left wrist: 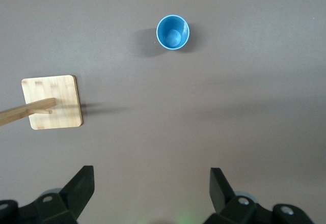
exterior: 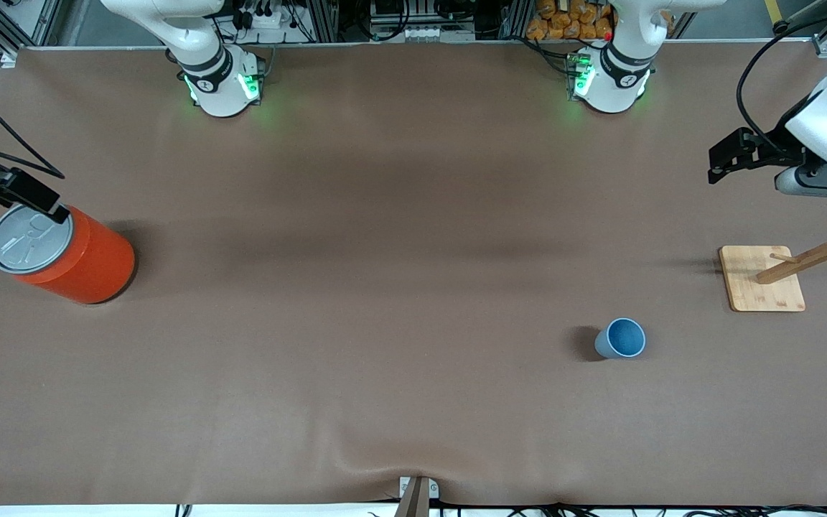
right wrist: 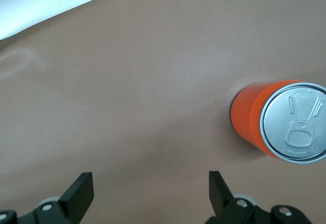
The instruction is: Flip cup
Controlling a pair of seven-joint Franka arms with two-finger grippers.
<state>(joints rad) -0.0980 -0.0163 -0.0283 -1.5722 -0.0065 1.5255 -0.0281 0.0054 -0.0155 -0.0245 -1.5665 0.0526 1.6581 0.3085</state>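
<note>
Front view – left gripper (exterior: 726, 159) hangs above the wooden stand (exterior: 762, 280), fingers spread, the cup (exterior: 622, 339) upright – right gripper (right wrist: 150, 193) likewise spread

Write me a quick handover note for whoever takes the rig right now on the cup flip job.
Left gripper: open, holding nothing, up over the table near the wooden stand.
Right gripper: open, holding nothing, up by the orange can; this arm waits.
Cup: standing upright, mouth up, toward the left arm's end, nearer the front camera than the stand.
Done: nothing yet.
Left: grasp the cup and flip it.
</note>
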